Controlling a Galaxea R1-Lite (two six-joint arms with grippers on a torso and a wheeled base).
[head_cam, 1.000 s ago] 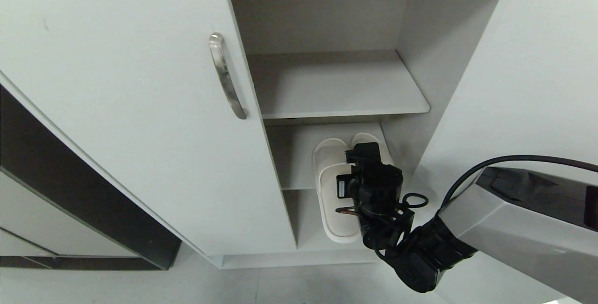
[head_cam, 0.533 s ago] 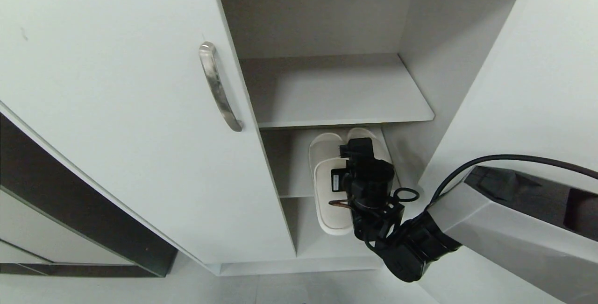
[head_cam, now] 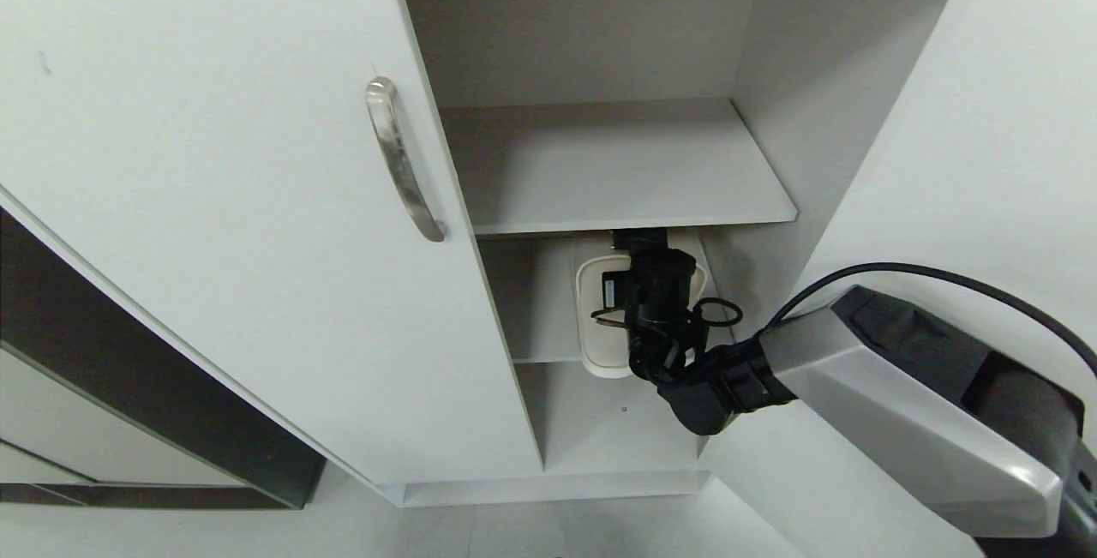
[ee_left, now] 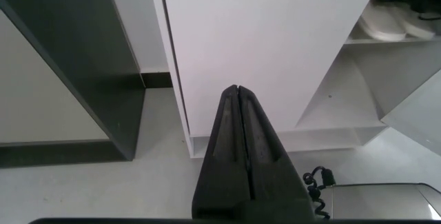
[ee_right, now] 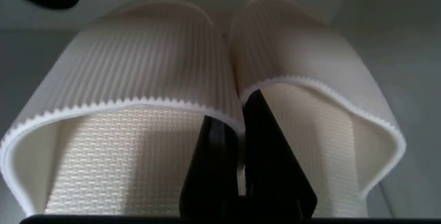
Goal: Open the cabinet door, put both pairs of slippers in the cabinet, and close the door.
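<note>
1. The pair of slippers (ee_right: 131,107) is cream and ribbed. The two lie side by side and touching, toes pointing into the cabinet (head_cam: 771,69), on the middle shelf (head_cam: 531,309) of its open bay. The heels reach just past the shelf's front edge. Cannot tell whether the soles bear fully on the board.
2. The right gripper (ee_right: 241,162) has its fingers nipped onto the two inner strap edges where the slippers meet. It is clamped on the pair and has not yet let go.
3. The middle shelf sits between the upper shelf (head_cam: 617,164) and the bottom shelf (head_cam: 600,429).
4. The right door (head_cam: 986,155) stands swung wide. The left door (head_cam: 214,155) is closed, with its handle (head_cam: 403,159) facing out.
5. The left gripper (ee_left: 238,96) has its fingers pressed flat together with nothing between them. It hangs low outside the cabinet, before the left door and above the floor (ee_left: 103,182).
6. Progress, as judged:
   - Done: the door is open, and the first pair is at its place on the shelf but not yet released.
   - Left: let go and draw the arm out, stow the second pair, then shut the door. That puts the task somewhat under halfway.
</note>
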